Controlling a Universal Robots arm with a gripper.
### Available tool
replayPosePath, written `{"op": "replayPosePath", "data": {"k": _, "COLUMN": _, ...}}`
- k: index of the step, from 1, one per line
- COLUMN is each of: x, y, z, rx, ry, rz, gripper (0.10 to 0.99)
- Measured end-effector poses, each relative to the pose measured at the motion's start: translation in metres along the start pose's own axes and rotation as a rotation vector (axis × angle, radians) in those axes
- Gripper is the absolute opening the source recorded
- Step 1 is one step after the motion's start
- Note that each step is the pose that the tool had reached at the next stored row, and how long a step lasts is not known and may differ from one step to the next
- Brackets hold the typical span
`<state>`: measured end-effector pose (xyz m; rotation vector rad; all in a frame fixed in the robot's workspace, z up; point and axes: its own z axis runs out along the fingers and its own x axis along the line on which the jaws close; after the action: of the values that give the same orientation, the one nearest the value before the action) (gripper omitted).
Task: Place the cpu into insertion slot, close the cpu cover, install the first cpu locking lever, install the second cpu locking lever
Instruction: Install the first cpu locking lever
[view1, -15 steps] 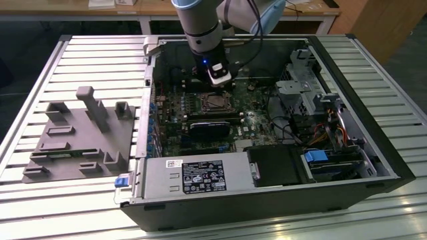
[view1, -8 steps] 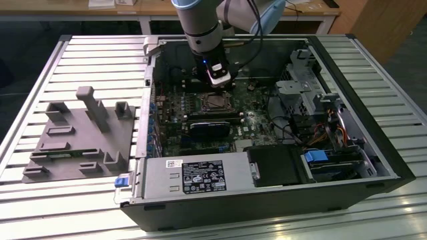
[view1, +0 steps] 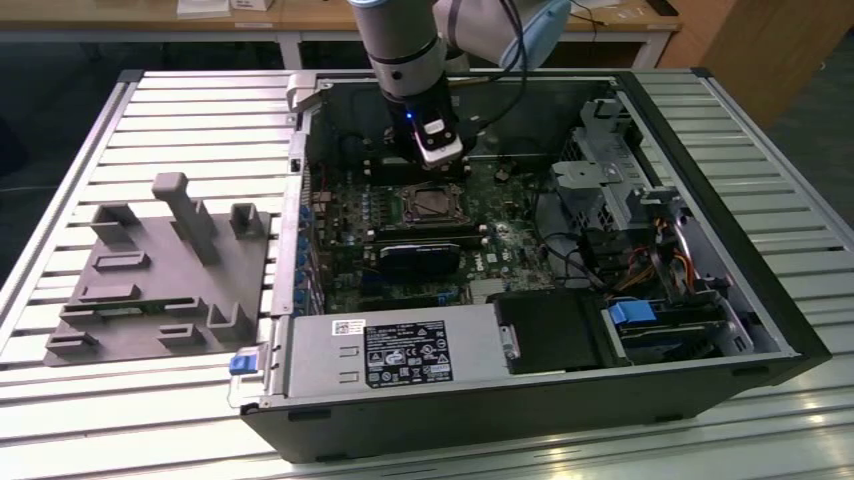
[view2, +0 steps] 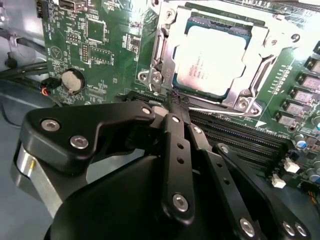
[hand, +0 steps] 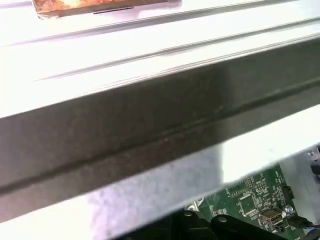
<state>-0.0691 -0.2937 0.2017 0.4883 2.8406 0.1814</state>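
Observation:
The cpu (view2: 212, 57) lies flat in the insertion slot (view1: 430, 204), its silvery top showing through the cut-out. The cpu cover (view2: 265, 42), a silver frame, lies closed over it. A thin wire locking lever (view2: 220, 111) runs along the socket's edge beside the memory slots; another lever (view2: 156, 50) runs along the adjoining side. My gripper (view2: 172, 102) is shut, its black fingertips pressed together at the socket's corner, right by the end of the first lever. In the exterior view the gripper (view1: 441, 168) hangs just above the far edge of the socket.
The open computer case (view1: 747, 300) lies on a slatted table. Long black memory slots (view2: 240, 135) and a black heatsink (view1: 420, 255) border the socket. A power supply (view1: 400, 350) sits at the front, a drive cage (view1: 614, 190) at the exterior view's right, a grey fixture plate (view1: 160, 270) at its left.

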Motion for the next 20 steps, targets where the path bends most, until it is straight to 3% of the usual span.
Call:
{"op": "replayPosePath", "data": {"k": 9, "x": 0.0029, "y": 0.0039, "z": 0.0, "rx": -0.009, "ry": 0.0002, "rz": 0.002, "gripper": 0.102}}
{"op": "replayPosePath", "data": {"k": 20, "x": 0.0071, "y": 0.0045, "z": 0.0021, "rx": -0.013, "ry": -0.0126, "rz": 0.001, "gripper": 0.102}}
